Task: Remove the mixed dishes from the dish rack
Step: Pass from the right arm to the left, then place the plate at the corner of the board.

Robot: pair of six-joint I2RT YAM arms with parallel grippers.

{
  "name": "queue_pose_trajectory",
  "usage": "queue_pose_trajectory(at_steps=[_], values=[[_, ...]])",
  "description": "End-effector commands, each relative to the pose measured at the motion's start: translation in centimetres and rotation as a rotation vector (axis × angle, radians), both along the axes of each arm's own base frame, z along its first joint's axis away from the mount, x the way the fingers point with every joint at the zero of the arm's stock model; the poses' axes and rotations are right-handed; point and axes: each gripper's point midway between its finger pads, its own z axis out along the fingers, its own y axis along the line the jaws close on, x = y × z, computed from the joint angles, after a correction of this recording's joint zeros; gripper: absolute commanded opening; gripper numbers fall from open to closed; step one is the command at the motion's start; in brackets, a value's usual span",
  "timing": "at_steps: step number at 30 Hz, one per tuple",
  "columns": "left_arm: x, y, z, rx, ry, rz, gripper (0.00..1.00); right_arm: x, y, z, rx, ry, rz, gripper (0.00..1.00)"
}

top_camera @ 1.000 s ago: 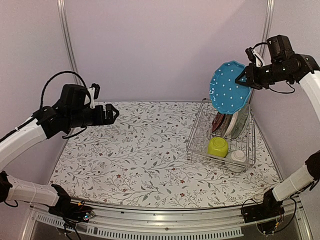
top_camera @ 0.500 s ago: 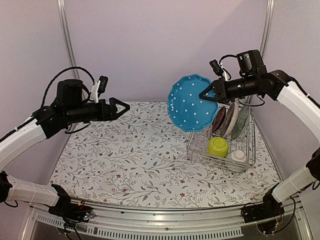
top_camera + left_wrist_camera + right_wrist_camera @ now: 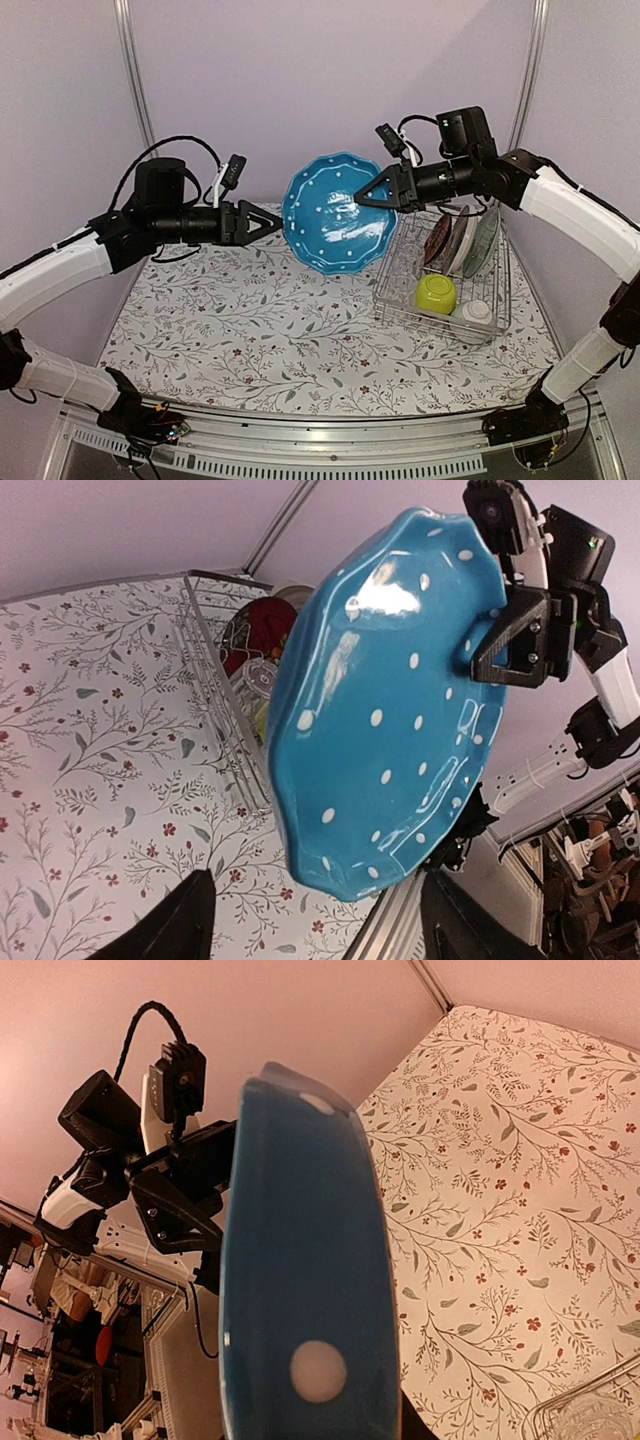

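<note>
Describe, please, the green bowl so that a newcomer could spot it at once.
Find the silver wire dish rack on the right side of the table. At its near end sits the lime-green bowl, left of a small whitish bowl. Nothing else in the rack is bright green.

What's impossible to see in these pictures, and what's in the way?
- Right wrist view: the blue dotted plate fills the middle, hiding the fingers of the right gripper; the dish rack is cut off at the corner.
- Left wrist view: that plate covers most of the rack; only part of the red floral plate shows.
- Top view: whether the left gripper touches the plate is unclear.
</note>
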Motion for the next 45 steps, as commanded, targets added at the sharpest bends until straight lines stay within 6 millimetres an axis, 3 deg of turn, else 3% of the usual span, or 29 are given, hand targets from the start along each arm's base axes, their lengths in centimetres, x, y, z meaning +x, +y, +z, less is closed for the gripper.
queue_pose_trajectory(at_steps=[1, 16, 19, 22, 24, 25, 27, 30, 37, 39, 45], values=[[-0.6, -1.5, 0.9, -0.043, -0.010, -0.069, 0.66, -1.3, 1.9, 4.8, 0.175, -0.087, 0.110, 0.00], [-1.3, -3.0, 0.8, -0.103, 0.029, -0.133, 0.23, -1.8, 3.5, 3.8, 0.209, -0.030, 0.173, 0.00], [-1.2, -3.3, 1.6, -0.136, 0.011, -0.142, 0.15, -1.8, 3.7, 3.5, 0.210, -0.012, 0.181, 0.00], [-1.3, -3.5, 1.9, -0.154, 0.017, -0.153, 0.03, -1.9, 3.6, 3.4, 0.210, -0.008, 0.181, 0.04], [-1.3, -3.5, 2.0, -0.161, 0.018, -0.155, 0.00, -1.9, 3.6, 3.4, 0.208, -0.009, 0.176, 0.05], [-1.3, -3.5, 2.1, -0.163, 0.016, -0.157, 0.00, -1.9, 3.5, 3.5, 0.208, -0.012, 0.173, 0.08], [-1.3, -3.5, 2.1, -0.164, 0.014, -0.157, 0.00, -1.7, 3.5, 3.4, 0.205, -0.014, 0.164, 0.26], [-1.5, -3.3, 2.2, -0.165, 0.005, -0.151, 0.00, -1.6, 3.5, 3.3, 0.201, -0.016, 0.154, 0.42], [-1.0, -2.5, 2.3, -0.181, -0.005, -0.106, 0.00, -0.2, 3.0, 2.6, 0.187, 0.001, 0.098, 0.56], [-0.8, -2.4, 2.4, -0.191, -0.001, -0.101, 0.00, 0.2, 3.0, 2.2, 0.179, 0.007, 0.086, 0.71], [-0.4, -2.0, 2.4, -0.211, 0.011, -0.087, 0.00, 2.0, 2.0, 1.1, 0.138, 0.021, -0.003, 0.88]])
